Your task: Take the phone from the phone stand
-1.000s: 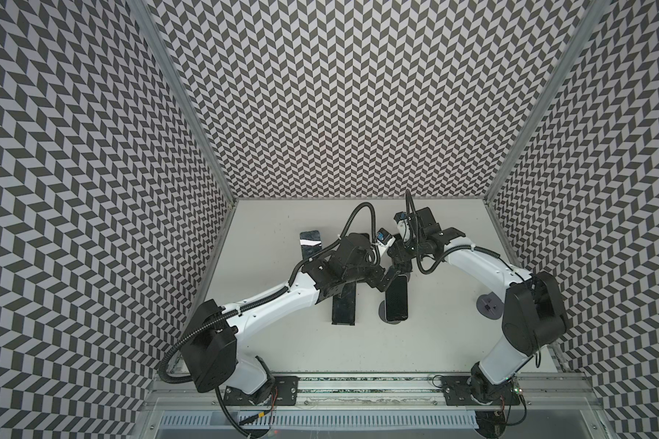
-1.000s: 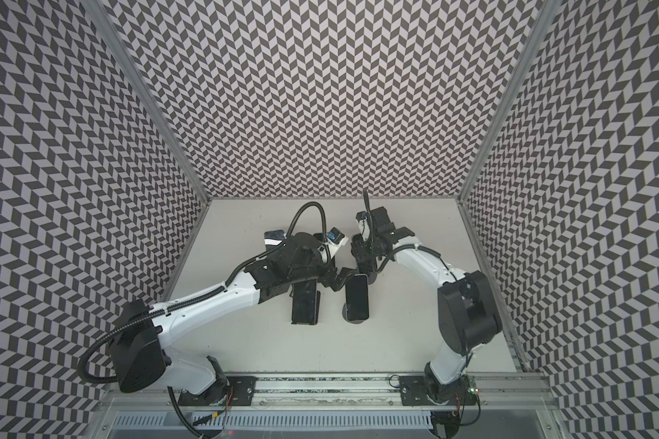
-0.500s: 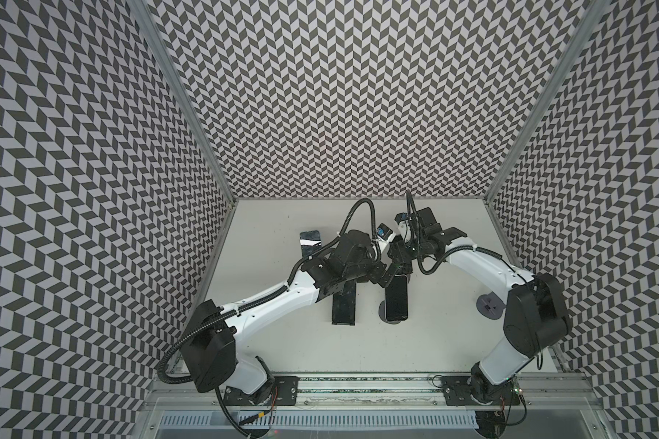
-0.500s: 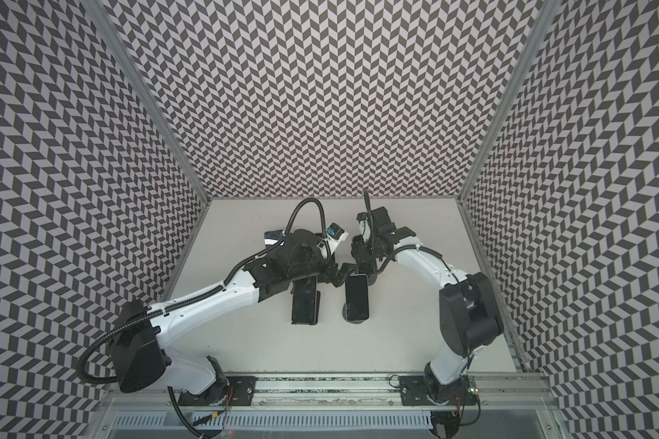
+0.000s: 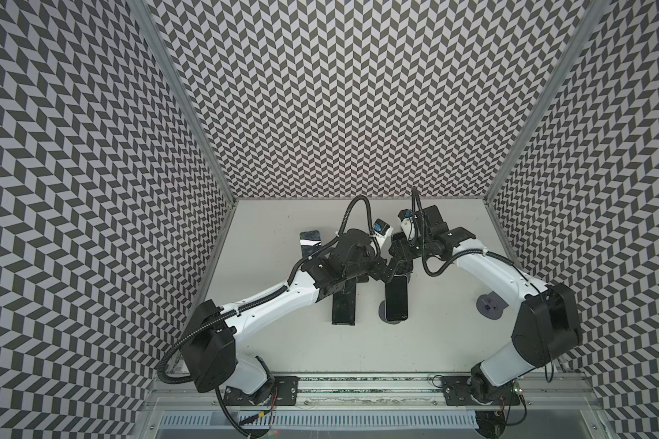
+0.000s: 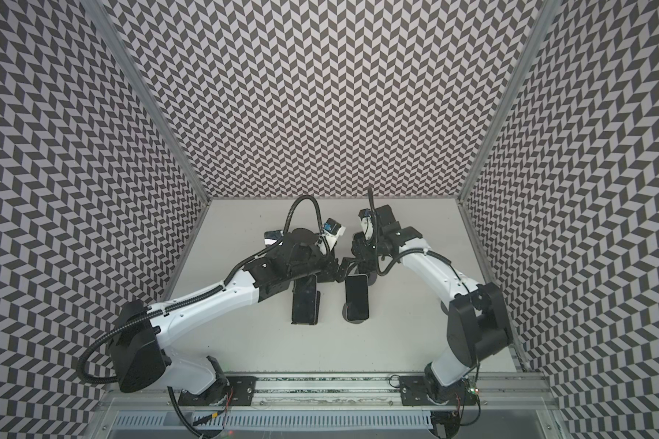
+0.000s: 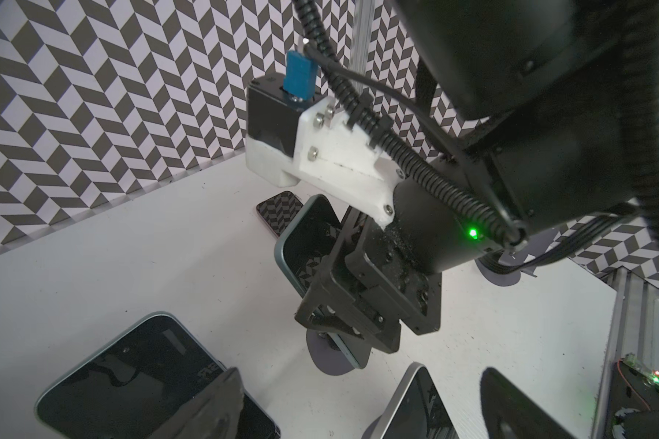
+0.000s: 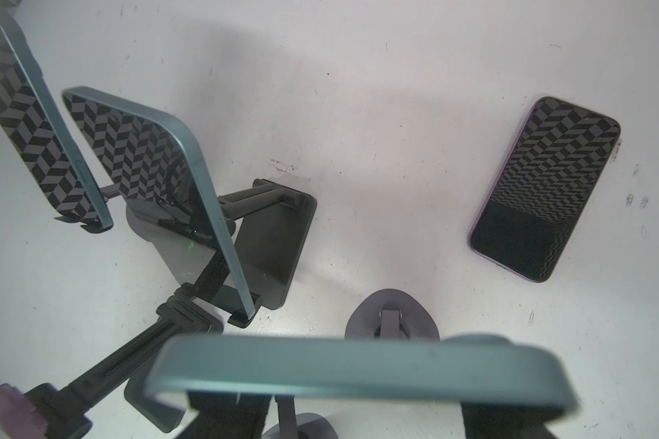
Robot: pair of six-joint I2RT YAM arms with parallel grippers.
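Two phones are propped side by side near the middle of the table (image 5: 453,349). The left-hand phone (image 5: 344,308) is overlapped at its back end by the left arm (image 5: 278,304). The right-hand phone (image 5: 396,302) is borne by a stand (image 5: 382,309), whose base is seen at the phone's left and front edges. A third phone (image 5: 308,245) is placed farther back and to the left, partly hidden by the same arm. A second stand (image 5: 489,305) is set well to the right, near the right arm (image 5: 484,264).
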